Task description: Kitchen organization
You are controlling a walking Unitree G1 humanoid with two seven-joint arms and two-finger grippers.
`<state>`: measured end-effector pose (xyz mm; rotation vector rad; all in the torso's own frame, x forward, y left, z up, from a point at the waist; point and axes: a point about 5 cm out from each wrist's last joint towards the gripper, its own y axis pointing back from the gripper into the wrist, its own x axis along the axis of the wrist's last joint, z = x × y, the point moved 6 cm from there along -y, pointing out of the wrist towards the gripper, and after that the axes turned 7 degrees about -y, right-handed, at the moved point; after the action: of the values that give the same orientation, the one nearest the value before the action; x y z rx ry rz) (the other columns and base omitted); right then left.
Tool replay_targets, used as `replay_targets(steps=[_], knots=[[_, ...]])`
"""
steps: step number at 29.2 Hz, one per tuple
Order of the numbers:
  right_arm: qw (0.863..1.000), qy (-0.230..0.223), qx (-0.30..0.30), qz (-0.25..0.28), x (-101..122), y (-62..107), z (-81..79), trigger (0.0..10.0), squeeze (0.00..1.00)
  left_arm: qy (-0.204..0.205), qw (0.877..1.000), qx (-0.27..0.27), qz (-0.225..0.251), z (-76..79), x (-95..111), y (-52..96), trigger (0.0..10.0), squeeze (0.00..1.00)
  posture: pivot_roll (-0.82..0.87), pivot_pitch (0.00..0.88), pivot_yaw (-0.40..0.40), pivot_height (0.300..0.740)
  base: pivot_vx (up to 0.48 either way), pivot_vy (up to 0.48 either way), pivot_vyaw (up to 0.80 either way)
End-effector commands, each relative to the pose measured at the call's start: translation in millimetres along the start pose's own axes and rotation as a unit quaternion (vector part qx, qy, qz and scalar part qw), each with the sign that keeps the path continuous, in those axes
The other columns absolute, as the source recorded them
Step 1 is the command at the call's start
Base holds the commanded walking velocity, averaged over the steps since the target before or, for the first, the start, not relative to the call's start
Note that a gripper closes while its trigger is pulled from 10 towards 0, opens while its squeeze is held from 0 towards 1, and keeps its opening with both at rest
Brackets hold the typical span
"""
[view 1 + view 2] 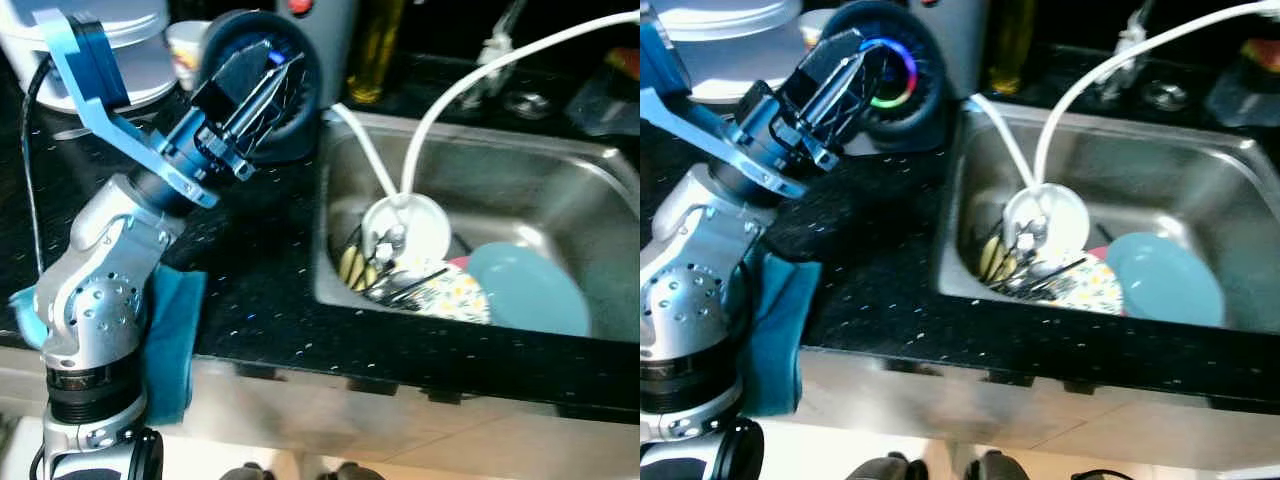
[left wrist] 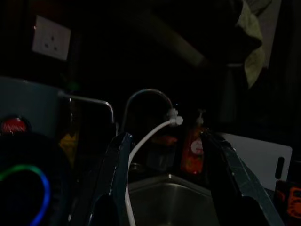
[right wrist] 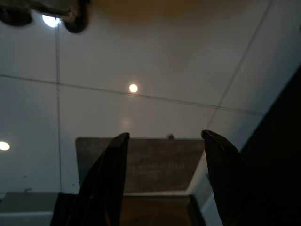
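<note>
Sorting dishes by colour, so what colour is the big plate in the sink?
Teal plate; left eye view.

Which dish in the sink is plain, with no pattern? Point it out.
The teal plate, lying toward the right of the sink. The plate beside it carries a floral print; the teal one is a single solid colour.

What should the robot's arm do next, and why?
Probably swing the left gripper rightward over the sink. Its fingers are open and empty above the black counter, while the teal plate and utensils lie in the basin.
</note>
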<state>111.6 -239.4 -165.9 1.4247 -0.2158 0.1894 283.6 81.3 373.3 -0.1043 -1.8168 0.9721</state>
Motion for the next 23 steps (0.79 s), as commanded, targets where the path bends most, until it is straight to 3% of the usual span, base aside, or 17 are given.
replay_targets(steps=[1,15,23], knots=[[1.000,-0.003,-0.003,-0.011,-7.8,0.2,0.8,10.0,0.00,-0.009,1.000,-0.022,0.016,8.3,10.7,-5.2,10.0,0.00,0.09,0.149,-0.051,0.740,0.000,0.341,0.00],[1.000,0.000,-0.001,-0.011,-7.3,-0.2,-4.7,10.0,0.00,-0.016,0.999,-0.023,0.021,9.1,15.9,-4.2,10.0,0.00,0.09,0.148,-0.056,0.740,0.000,0.339,0.00],[1.000,-0.001,-0.002,-0.014,-11.0,0.3,-0.9,10.0,0.00,-0.021,1.000,-0.013,0.019,5.4,16.9,-3.6,10.0,0.00,0.09,0.148,-0.054,0.740,0.000,0.000,0.00]])
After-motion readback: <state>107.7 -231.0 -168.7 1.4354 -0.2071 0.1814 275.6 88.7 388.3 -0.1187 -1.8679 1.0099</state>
